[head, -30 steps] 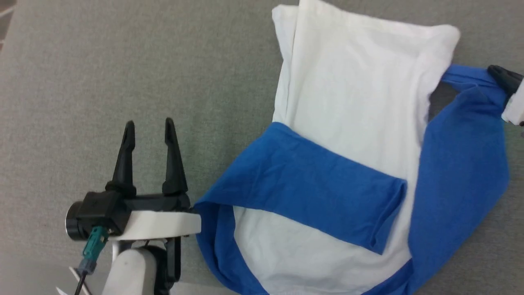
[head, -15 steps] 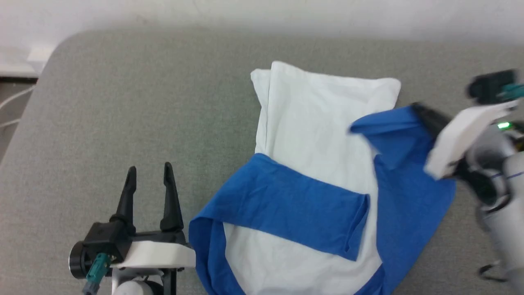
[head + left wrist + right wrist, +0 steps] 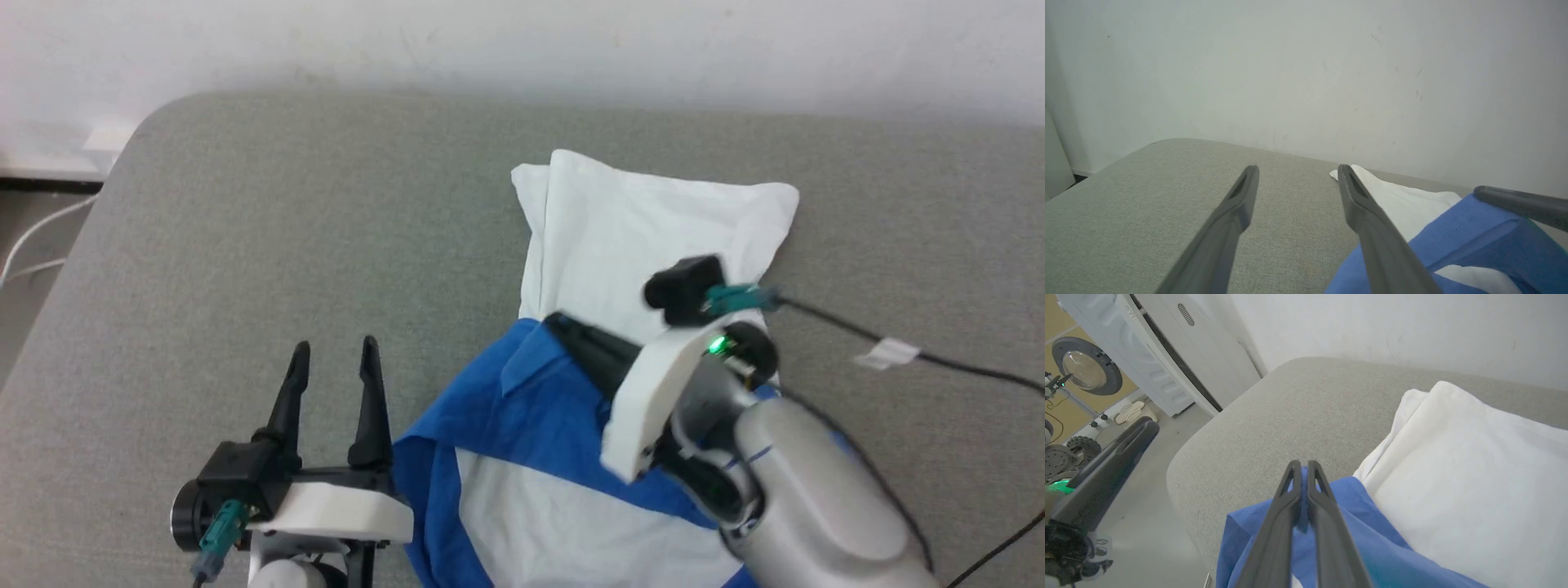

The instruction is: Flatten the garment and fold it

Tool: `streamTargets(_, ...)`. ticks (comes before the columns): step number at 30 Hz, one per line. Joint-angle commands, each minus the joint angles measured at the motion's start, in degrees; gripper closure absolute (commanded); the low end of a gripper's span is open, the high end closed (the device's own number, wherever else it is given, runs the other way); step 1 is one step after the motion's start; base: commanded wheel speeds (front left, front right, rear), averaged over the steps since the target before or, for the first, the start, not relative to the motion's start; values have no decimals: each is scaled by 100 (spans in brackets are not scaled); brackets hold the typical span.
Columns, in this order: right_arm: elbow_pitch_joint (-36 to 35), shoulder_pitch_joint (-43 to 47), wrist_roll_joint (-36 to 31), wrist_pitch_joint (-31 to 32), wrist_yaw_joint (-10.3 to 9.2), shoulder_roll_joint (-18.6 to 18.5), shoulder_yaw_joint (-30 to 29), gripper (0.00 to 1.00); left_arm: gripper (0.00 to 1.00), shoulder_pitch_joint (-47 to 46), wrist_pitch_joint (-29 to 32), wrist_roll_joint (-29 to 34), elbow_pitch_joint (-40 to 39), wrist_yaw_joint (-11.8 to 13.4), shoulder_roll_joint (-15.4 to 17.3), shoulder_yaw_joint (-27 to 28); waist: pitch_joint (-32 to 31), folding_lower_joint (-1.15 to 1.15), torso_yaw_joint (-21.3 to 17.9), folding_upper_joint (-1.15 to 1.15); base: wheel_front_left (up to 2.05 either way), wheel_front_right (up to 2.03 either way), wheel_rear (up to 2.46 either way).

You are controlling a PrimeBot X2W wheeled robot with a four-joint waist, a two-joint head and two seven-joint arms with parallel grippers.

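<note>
Garment (image 3: 653,220) lies on the grey tabletop (image 3: 326,204), right of centre. The white body is partly folded, with its far end toward the wall (image 3: 522,41). My right hand (image 3: 558,322) is pinched shut on a blue sleeve (image 3: 522,384), its end held over the body's left side and a little off the cloth. My left hand (image 3: 335,345) is spread wide with nothing in it. It hovers just beside the garment's left blue edge, fingers pointing at the wall.
</note>
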Motion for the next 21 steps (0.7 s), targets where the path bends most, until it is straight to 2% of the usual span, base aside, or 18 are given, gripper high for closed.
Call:
streamTargets(1,56,4,30,-76,-5,27,106,100,0,-109,-22,-32,23,-33,-4,-14,192,1,141,0,0,0,0)
streamTargets(6,400,-19,427,-633,-5,49,1063,100,0,-240,-24,-76,94,-27,-7,-68,482,1,251,0,0,0,0)
streamTargets(10,975,-113,547,-1163,-5,50,1454,100,0,-353,-25,-97,140,-15,-10,-112,654,1,283,0,0,0,0)
streamTargets(11,1155,-162,505,-1277,-5,51,1524,89,0,-378,-26,-99,149,-12,-11,-122,678,1,283,0,0,0,0)
streamTargets(12,1292,-199,514,-1371,-5,51,1613,58,0,-398,-26,-101,160,-8,-12,-130,698,1,279,0,0,0,0)
streamTargets(13,1377,-234,568,-1451,-5,51,1727,0,0,-415,-26,-104,172,-2,-12,-132,707,1,269,0,0,0,0)
streamTargets(17,1494,-421,644,-1942,-5,51,2070,0,0,-409,-26,-98,248,20,-11,-93,648,1,162,0,0,0,0)
streamTargets(21,1367,-552,538,-2566,-5,52,2150,0,0,-339,-26,-99,323,37,-8,3,504,1,0,0,0,0,0)
